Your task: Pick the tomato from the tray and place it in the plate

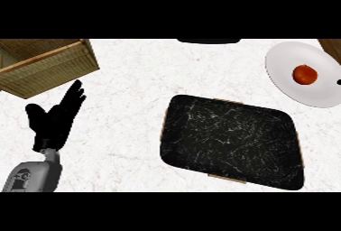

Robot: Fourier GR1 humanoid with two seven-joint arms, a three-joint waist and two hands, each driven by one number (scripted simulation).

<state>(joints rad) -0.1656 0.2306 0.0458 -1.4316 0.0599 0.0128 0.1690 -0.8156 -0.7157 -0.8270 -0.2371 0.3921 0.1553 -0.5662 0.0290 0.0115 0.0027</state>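
Observation:
A red-orange tomato (304,74) lies on the white plate (293,56) at the upper right of the counter. The black marbled tray (230,140) sits in the middle right and holds nothing that I can see. My left hand (57,115) rests at the left with its fingers straight and pointing up, well away from tray and plate. The right hand does not show in the head view.
A wicker basket (43,63) stands at the upper left corner. A dark object (208,41) shows at the top edge, and a brown wooden edge (332,47) at the top right beside the plate. The counter is white marble.

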